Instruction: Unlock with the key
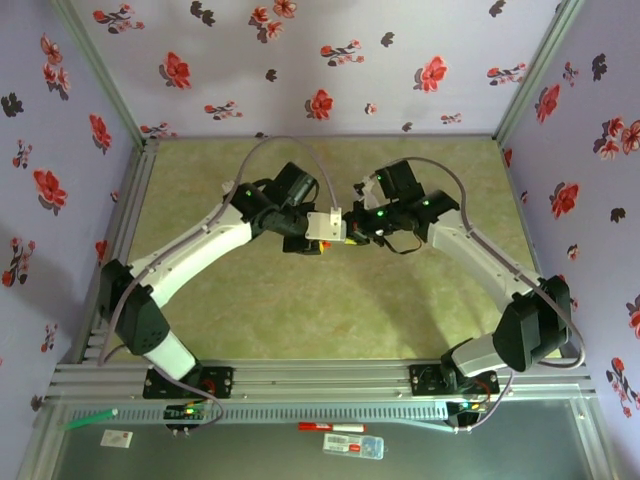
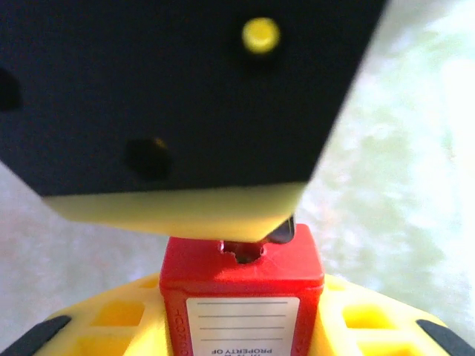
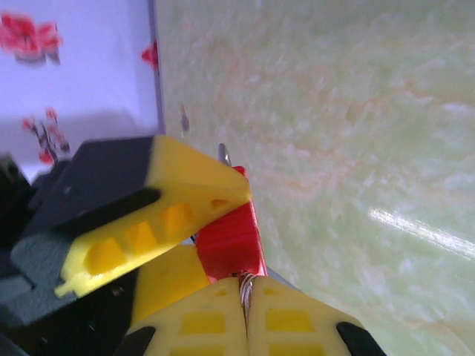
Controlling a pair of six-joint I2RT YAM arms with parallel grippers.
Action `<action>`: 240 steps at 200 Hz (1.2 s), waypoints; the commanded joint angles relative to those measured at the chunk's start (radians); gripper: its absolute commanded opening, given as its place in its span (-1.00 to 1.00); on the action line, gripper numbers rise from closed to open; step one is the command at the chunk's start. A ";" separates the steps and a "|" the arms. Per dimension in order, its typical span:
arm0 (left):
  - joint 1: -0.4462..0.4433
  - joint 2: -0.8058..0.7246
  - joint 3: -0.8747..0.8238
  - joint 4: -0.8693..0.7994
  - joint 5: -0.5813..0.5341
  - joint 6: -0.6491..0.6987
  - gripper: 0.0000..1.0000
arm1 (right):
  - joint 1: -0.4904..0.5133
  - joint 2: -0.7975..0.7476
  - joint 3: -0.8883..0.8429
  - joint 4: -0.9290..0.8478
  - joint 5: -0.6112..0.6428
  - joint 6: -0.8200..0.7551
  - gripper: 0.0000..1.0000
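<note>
Left gripper: pinches a red plastic padlock between its yellow cut-out fingers, one against each side of the body, white lined label facing the wrist camera with PROPERTY OF at its lower edge. Holds the padlock above the pale green marbled tabletop, near the table's middle in the top view, notched end face turned toward the other arm. Right gripper: pressed together on a thin silver metal key, yellow fingers meeting edge to edge with only that sliver of metal between. Sits end-on to the padlock, fingertips touching or just beside the red body; key seated in the lock or not: cannot tell, joint hidden. Looms in the left wrist view as a blurred black block with a yellow lower edge, right over the padlock's end face. Shows, in the right wrist view, one black-and-yellow finger of the left gripper lying across the padlock's side. Both arms bent inward from their bases, wrists close together, purple flowered walls on three sides.
</note>
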 commanded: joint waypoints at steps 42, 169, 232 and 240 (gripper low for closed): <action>-0.055 -0.022 -0.301 0.903 -0.298 -0.033 -1.00 | -0.017 0.031 -0.205 0.735 -0.097 0.816 -1.00; 0.058 -0.057 -0.291 0.660 0.015 -0.340 -1.00 | -0.224 -0.159 -0.184 0.246 0.004 0.652 0.17; 0.189 -0.075 -0.166 0.746 0.169 -0.939 -1.00 | -0.249 -0.287 -0.133 0.105 0.178 0.238 0.44; 0.196 -0.063 -0.114 0.728 0.170 -1.017 -1.00 | -0.221 -0.310 -0.151 0.134 0.219 0.187 0.44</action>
